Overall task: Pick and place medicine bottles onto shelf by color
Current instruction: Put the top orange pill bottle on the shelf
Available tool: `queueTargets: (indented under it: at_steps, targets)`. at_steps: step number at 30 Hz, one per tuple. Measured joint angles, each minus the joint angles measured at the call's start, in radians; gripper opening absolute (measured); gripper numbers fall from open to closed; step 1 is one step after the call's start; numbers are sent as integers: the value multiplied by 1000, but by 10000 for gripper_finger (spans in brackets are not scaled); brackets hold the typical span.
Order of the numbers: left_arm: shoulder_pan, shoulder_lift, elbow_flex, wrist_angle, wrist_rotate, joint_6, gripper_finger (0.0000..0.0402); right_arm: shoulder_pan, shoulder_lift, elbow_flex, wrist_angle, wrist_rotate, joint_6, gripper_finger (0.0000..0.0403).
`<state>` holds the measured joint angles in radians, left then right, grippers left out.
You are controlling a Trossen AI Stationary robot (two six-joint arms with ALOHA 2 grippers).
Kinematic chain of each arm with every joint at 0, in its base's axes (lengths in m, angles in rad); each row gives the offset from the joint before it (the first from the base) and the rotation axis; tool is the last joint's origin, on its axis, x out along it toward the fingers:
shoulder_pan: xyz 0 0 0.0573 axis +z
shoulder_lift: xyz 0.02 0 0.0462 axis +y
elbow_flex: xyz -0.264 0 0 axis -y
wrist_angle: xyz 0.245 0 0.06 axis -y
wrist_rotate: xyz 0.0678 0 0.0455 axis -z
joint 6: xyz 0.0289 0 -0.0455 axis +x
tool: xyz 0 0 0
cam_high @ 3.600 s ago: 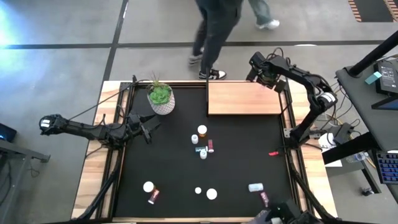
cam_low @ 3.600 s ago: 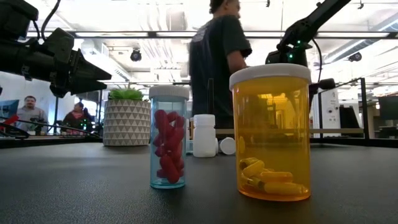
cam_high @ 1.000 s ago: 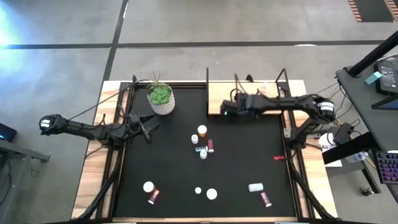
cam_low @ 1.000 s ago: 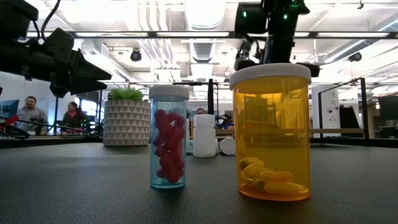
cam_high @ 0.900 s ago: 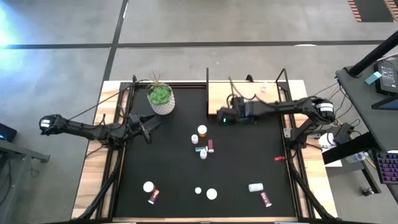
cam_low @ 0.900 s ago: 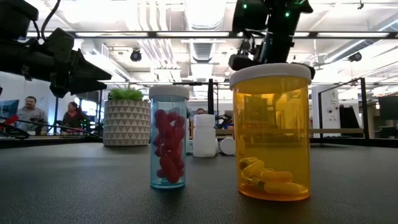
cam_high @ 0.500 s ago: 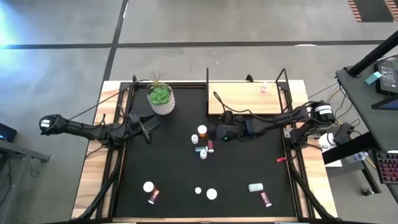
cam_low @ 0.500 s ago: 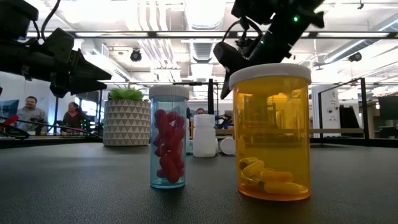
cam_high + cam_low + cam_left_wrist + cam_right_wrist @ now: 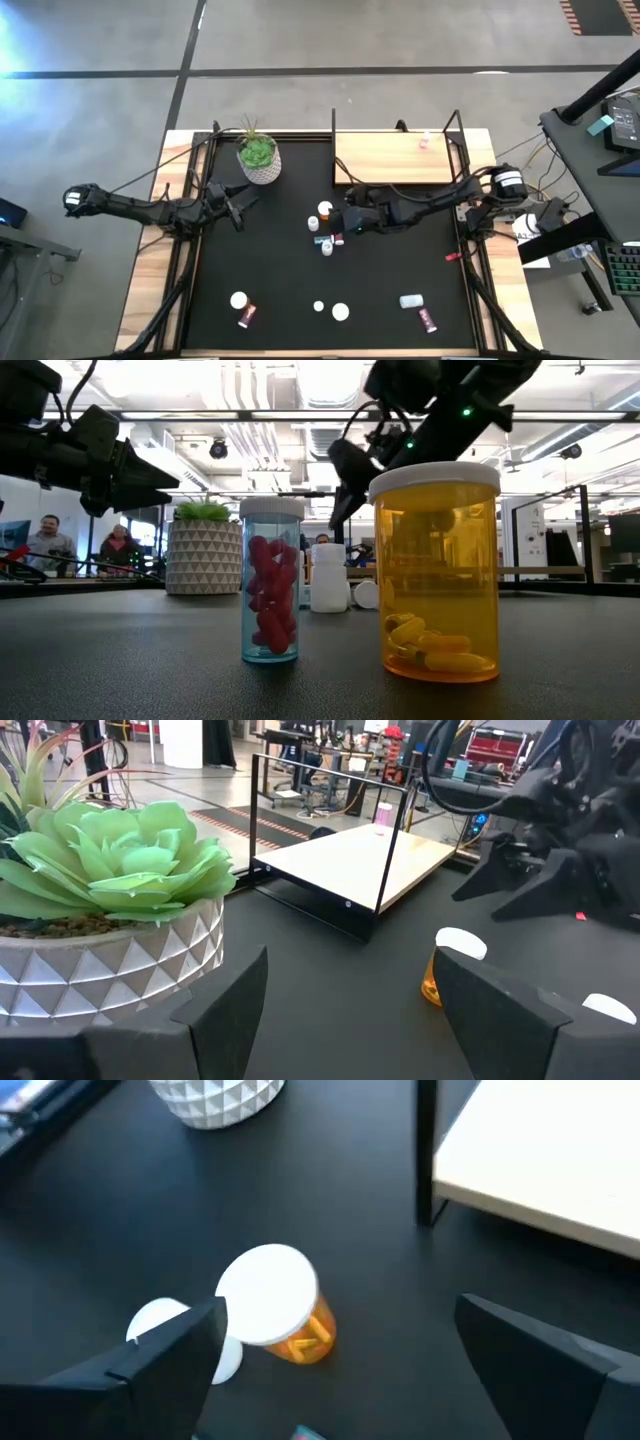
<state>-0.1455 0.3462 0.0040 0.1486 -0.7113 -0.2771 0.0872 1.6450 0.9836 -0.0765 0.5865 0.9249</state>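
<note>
Medicine bottles stand in a cluster mid-mat: an orange white-capped one (image 9: 325, 210) (image 9: 275, 1308), a white one (image 9: 313, 223), a pink one (image 9: 339, 234) and a teal one (image 9: 322, 241). More stand or lie near the front edge (image 9: 341, 312). One pink bottle (image 9: 424, 141) stands on the light-wood shelf (image 9: 395, 158). My right gripper (image 9: 340, 222) (image 9: 340, 1380) hovers open just right of the orange bottle and touches nothing. My left gripper (image 9: 240, 205) (image 9: 365, 1020) waits open beside the plant pot.
A white pot with a green plant (image 9: 258, 158) stands at the mat's far left, close to my left gripper. The shelf's black posts (image 9: 333, 148) rise at its ends. A small red thing (image 9: 450, 256) lies at the mat's right edge. People show in the room beyond (image 9: 45, 540).
My right gripper has left the shelf's near left corner. It has moved toward the table's near and left edges, tipping downward, and now stands over the cluster of bottles mid-mat. No bottle has moved.
</note>
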Motion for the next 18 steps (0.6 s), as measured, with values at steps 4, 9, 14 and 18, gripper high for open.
queueTargets:
  at_steps: [4, 9, 14, 18]
  targets:
    - [0, 1, 0, 0, 0, 0, 270, 0, 48, 42, -2, -11, -37, 398]
    - [0, 1, 0, 0, 0, 0, 270, 0, 104, 95, -1, -19, -57, 400]
    - [0, 3, 0, 0, 0, 0, 270, -7, 162, 153, -5, -19, -71, 400]
    - [0, 5, 0, 0, 0, 0, 270, -27, 207, 210, -60, -14, -58, 400]
